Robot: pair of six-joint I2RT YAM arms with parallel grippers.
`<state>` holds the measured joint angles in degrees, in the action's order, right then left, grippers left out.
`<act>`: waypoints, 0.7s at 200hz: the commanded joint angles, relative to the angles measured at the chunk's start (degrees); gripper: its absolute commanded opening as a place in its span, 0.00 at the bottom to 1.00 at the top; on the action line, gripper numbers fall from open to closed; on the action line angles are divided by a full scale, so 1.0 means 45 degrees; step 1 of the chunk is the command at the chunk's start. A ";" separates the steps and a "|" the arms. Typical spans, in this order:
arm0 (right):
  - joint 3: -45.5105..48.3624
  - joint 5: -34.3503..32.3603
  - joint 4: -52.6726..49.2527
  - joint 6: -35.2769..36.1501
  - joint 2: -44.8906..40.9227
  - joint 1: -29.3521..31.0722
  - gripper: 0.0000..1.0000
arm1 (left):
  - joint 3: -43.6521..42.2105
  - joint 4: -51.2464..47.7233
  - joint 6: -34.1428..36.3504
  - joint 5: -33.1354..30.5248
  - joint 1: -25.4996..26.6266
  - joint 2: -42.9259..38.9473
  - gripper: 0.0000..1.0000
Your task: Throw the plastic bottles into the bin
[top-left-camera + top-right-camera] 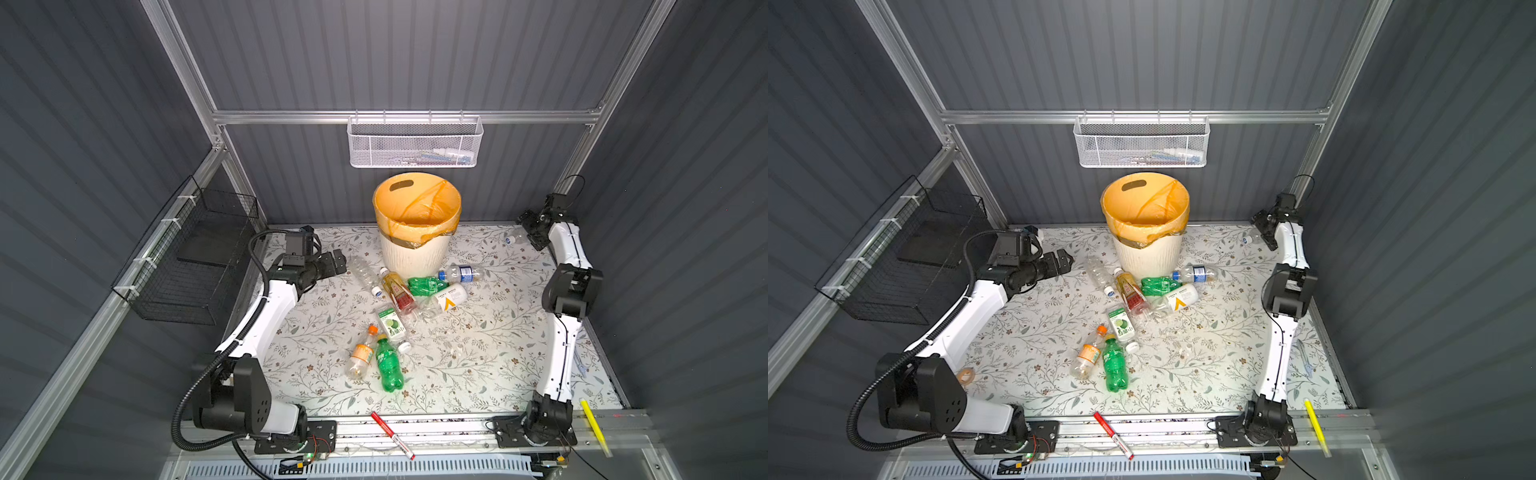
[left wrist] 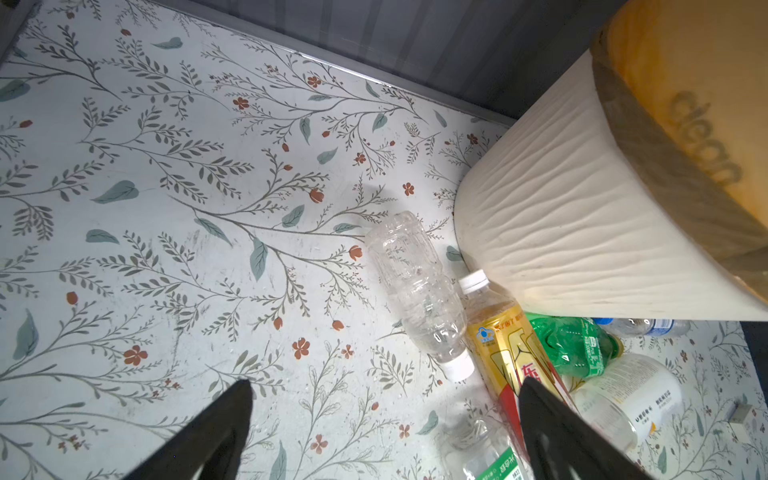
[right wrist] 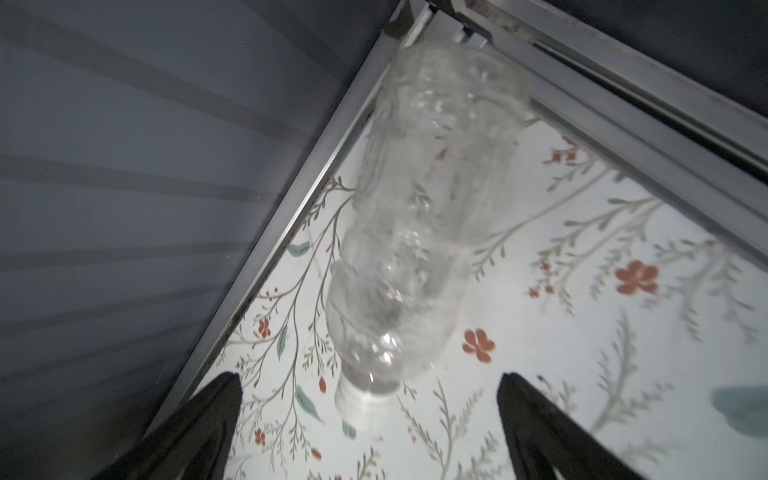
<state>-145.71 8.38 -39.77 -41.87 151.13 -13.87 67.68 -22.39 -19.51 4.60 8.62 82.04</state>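
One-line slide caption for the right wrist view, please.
Open right gripper facing a clear bottle lying in a corner of the floral table.

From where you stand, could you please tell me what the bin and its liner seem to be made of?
The bin looks like matte cream plastic, moulded with wavy ribs. Its liner seems thin translucent orange film, creased and draped over the rim.

L pincer (image 2: pixel 384 384) & R pincer (image 3: pixel 370 378) spread wide, arms stretched fwd.

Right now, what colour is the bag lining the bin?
Translucent orange bag, best in a top view.
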 commanded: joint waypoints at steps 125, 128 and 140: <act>0.0949 -0.2472 -0.0907 -0.2612 0.0082 -0.0104 0.79 | 0.0088 -0.0181 0.0355 0.0435 -0.0602 0.1063 1.00; 0.1066 -0.2469 -0.0884 -0.2601 0.0014 -0.0102 0.78 | 0.0052 -0.0180 0.0351 0.0459 -0.0622 0.1065 1.00; 0.1557 -0.2460 -0.0832 -0.2484 -0.0329 -0.0144 0.74 | -0.0035 -0.0150 0.0341 0.0584 -0.0665 0.1010 1.00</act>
<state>-142.28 -1.06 -41.56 -52.73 153.21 -13.80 67.88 -23.14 -19.18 5.17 6.31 87.15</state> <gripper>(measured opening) 0.771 0.997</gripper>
